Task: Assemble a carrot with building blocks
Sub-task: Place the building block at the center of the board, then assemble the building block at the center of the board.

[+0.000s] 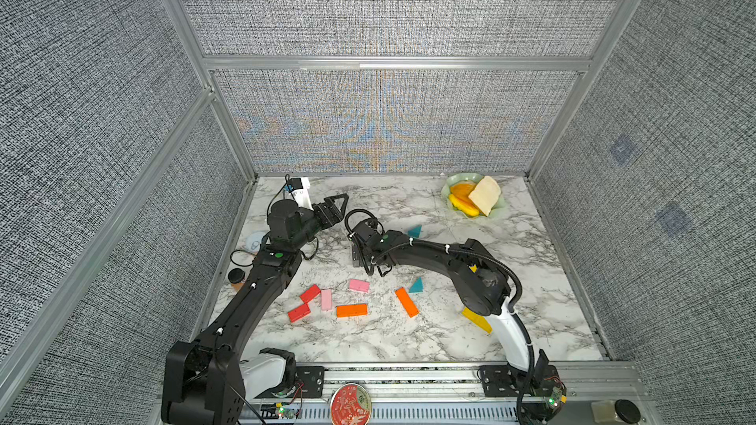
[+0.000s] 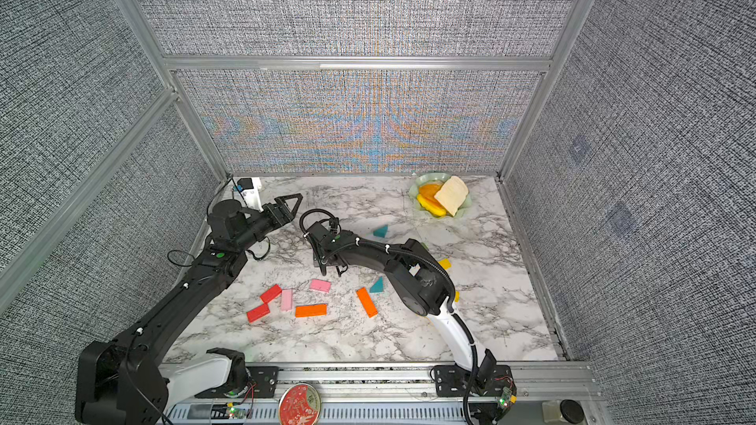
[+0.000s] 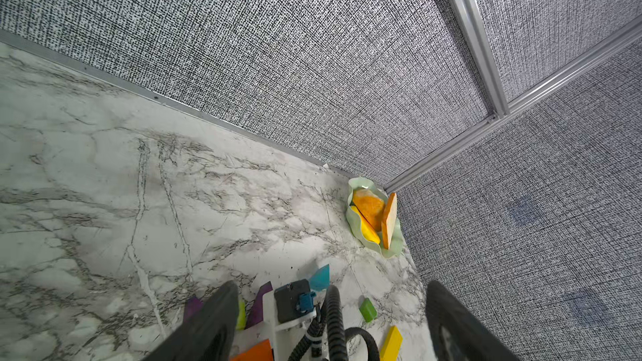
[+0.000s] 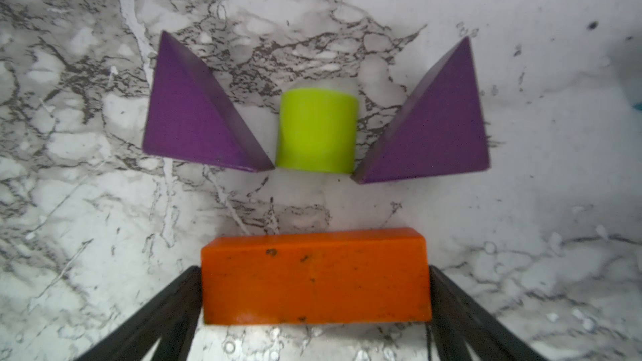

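Right wrist view: our right claw (image 4: 314, 272) spans the orange bar (image 4: 314, 283) end to end, the lime-green stub (image 4: 318, 130) lying just ahead, apart. We cannot tell whether the wide jaws grip.

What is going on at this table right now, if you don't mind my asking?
The robot is building a carrot from wooden blocks. The right claw straddles an orange bar lying on the marble table, a finger at each end; whether it grips is unclear. Beyond the bar, apart from it, a lime-green stub sits between two purple triangles. The left claw is open and empty. Elsewhere, red bars, pink bars and other orange bars lie loose.
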`<state>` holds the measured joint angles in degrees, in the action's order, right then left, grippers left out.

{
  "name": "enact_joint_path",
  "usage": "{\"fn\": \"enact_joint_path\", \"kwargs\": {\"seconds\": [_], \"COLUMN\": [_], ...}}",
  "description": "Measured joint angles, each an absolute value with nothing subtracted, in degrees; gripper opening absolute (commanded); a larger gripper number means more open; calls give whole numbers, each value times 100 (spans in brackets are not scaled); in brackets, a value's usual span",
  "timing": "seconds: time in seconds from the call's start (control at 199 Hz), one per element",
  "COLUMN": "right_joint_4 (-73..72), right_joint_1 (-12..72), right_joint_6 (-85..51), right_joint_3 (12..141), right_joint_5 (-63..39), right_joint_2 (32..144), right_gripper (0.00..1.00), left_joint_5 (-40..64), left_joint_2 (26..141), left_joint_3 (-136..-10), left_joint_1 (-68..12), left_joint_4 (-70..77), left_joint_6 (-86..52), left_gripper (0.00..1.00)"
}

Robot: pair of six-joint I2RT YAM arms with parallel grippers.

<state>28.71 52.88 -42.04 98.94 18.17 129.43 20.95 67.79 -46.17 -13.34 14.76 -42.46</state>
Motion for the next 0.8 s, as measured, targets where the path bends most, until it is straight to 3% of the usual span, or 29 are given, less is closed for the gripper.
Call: {"fn": "enact_joint_path", "kwargs": {"seconds": [0.356,0.446,0.512,0.617,0.692,0.803], "right_joint_4": [2722,2709,2698,2668,2670,2648], "right_joint_1": [5301,5319,5330,5323,5271,5157], "right_joint_6": [-4025,-3857,-3693,-3304,-2967,-2655], "right_joint_3": [9524,9262,8993,8604,8521,8569], "right_joint_5": [1859,1894,1905,1835,1693,1474], "right_joint_2": [12223,11994,11819,11644,11681,11852], "right_gripper": [98,90,78,72,62,60], "left_joint_5": [2093,2062,2010,1966,1966,1966], "left_joint_2": [6783,6783,6783,6788,6805,6803], "left_joint_3": [-4617,-4617,-4619,-4619,-4630,-4637], "left_joint_1": [-1334,-1334,-1334,-1334,-1334,-1334], "left_joint_4": [1463,1424,1358,1328,1317,1321], "left_joint_6": [-4222,-4200,-4185,-4180,-4180,-4176], "left_gripper": [85,86,85,85,85,85]}}
